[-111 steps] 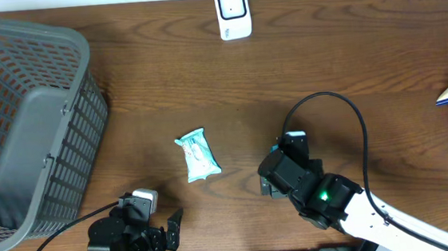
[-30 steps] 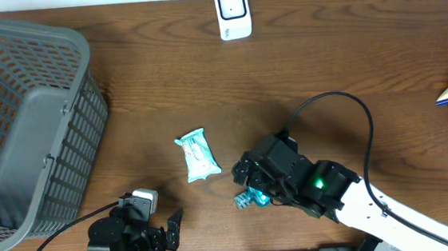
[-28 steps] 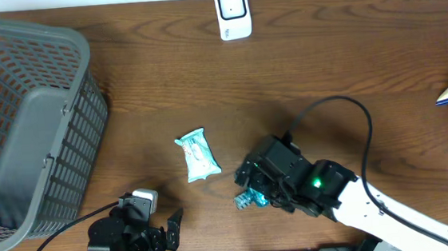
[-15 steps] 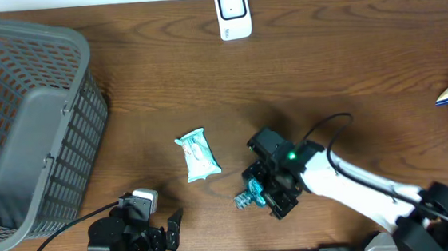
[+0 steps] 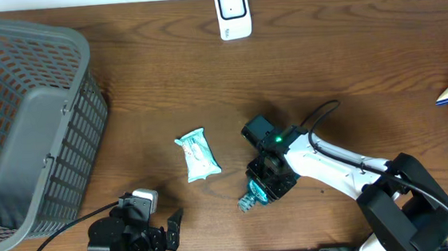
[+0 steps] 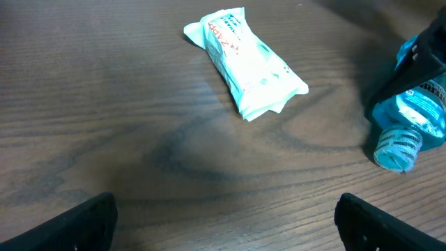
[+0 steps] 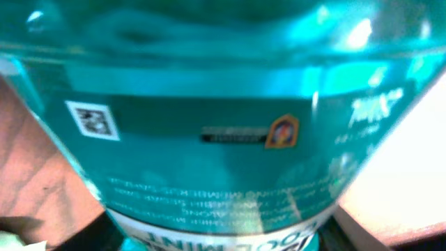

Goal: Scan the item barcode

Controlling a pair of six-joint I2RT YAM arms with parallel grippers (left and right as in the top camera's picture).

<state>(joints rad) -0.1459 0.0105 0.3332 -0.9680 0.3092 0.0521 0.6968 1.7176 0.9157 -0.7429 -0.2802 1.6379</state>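
Since half a second ago the right arm's wrist has shifted slightly toward the far edge, and the right gripper now covers most of the teal bottle. The bottle lies on its side on the bench, near the wipes packet and well apart from the scanner. Only its cap end shows from above, and the right wrist view is all blurred teal label with a small square code – no fingers – so whether the jaws grip it I cannot tell. The left gripper sits at the near edge, jaws wide – only their dark tips show.

soft even light; the close-up bottle looks blurred, glary.
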